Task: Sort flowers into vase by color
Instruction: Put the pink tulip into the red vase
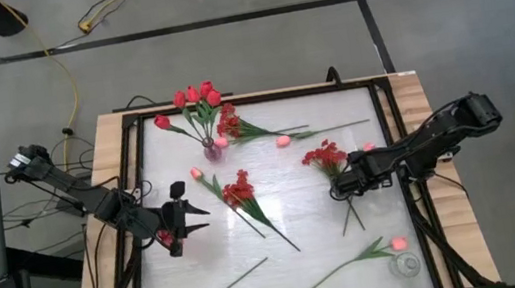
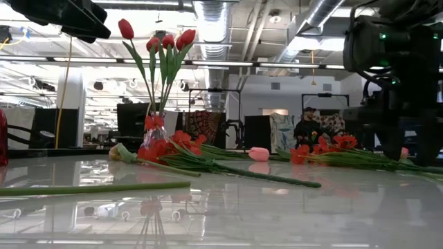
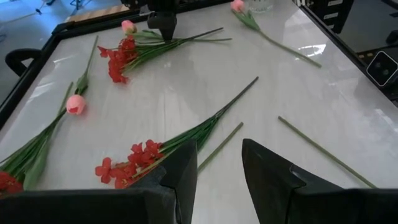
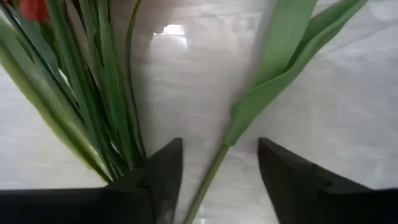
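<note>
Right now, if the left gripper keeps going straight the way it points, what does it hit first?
Most likely the nearest spray of small red clustered blossoms on green stems, lying just ahead of the left gripper, slightly to one side. Dead centre is bare white tabletop. Height is unclear, so it may pass over the spray.

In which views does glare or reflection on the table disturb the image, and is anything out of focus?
Low view: the glossy table mirrors ceiling lights and the vase of red tulips; the near green stem looks soft. Right wrist view: a bright glare patch on the table beyond the left claw; the close leaves are blurred. High view: even, mild sheen.
</note>
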